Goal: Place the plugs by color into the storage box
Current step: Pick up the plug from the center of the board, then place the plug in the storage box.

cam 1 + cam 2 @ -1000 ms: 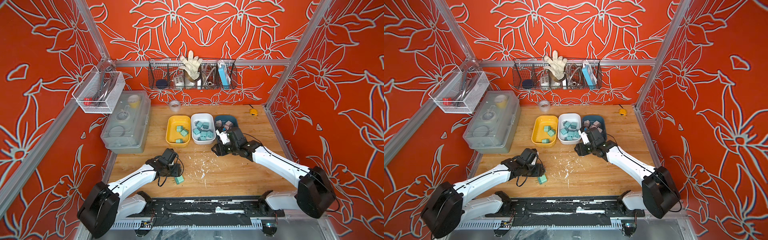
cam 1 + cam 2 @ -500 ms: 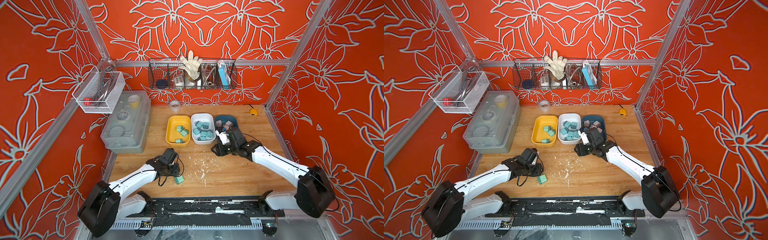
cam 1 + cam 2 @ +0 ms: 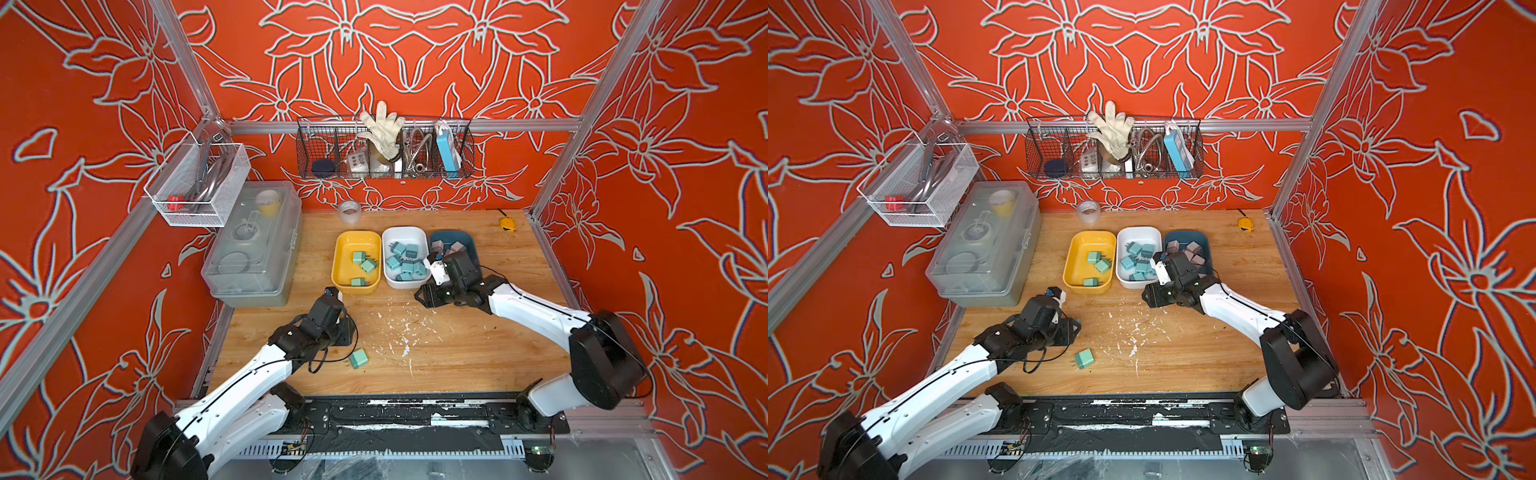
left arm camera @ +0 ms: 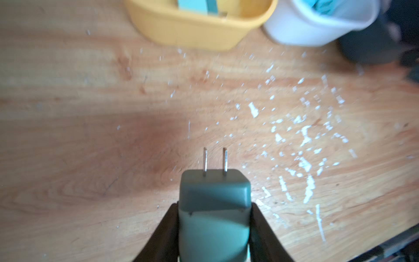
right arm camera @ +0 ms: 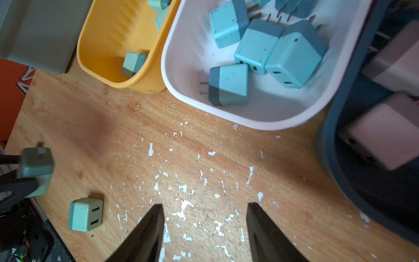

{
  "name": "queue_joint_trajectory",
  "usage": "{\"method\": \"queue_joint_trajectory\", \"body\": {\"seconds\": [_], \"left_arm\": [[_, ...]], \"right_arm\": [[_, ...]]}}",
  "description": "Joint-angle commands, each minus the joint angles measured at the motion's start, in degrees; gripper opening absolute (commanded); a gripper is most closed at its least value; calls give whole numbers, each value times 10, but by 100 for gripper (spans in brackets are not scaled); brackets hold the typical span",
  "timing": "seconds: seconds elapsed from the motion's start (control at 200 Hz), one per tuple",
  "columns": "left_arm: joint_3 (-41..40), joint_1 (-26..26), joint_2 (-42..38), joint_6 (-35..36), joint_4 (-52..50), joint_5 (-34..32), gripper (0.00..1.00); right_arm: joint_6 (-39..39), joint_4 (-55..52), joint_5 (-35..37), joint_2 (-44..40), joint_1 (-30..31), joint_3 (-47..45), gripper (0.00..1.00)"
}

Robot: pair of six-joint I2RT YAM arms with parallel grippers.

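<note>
At the scratched wooden table, my left gripper clamps a mint-green plug; my right gripper hangs spread and empty near the white tray.

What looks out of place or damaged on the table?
One green plug lies loose on the wooden table, outside the yellow tray holding other green ones. The left gripper holds another. White flecks mark the wood mid-table, like chipped paint.

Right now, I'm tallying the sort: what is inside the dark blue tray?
The dark blue tray holds pale pink plugs; at least three show. The right arm covers its near end, so the full count is hidden.
</note>
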Motion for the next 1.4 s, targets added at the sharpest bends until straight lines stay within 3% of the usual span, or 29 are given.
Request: {"method": "queue_joint_trajectory", "body": {"seconds": [0.0,0.866,1.186,1.396], "left_arm": [[30,-2,-10,16,-25,-35,36],[100,10,43,35,-39,-56,36],[186,12,73,68,-46,-58,36],[238,55,160,100,-13,-36,36]], "right_arm": [[15,19,-11,-4,5,18,63],[-42,-21,73,-68,4,-1,64],[-46,-17,82,-123,4,-25,64],[-54,-13,121,-170,4,-52,65]]}}
